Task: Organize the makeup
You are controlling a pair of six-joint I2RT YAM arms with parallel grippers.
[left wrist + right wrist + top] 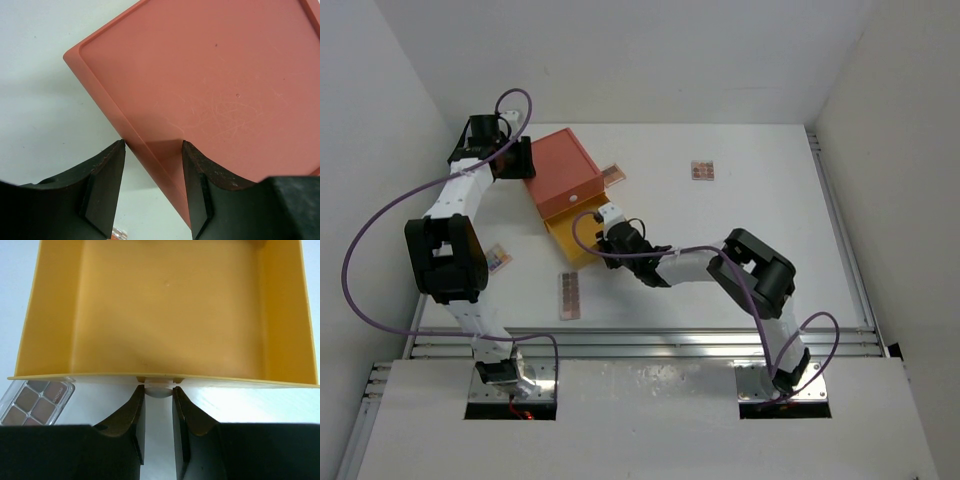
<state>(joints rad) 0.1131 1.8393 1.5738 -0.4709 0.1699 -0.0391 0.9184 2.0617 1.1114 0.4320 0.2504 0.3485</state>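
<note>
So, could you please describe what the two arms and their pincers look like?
The left arm and right arm have white links, bulky black joint housings and a looping purple cable each. The left pincer and right pincer each have two matte black, wedge-shaped fingers.

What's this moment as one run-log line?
left hand: part open astride orange box's edge | right hand: shut on drawer knob | yellow drawer: open, looks empty | palette: outside drawer
</note>
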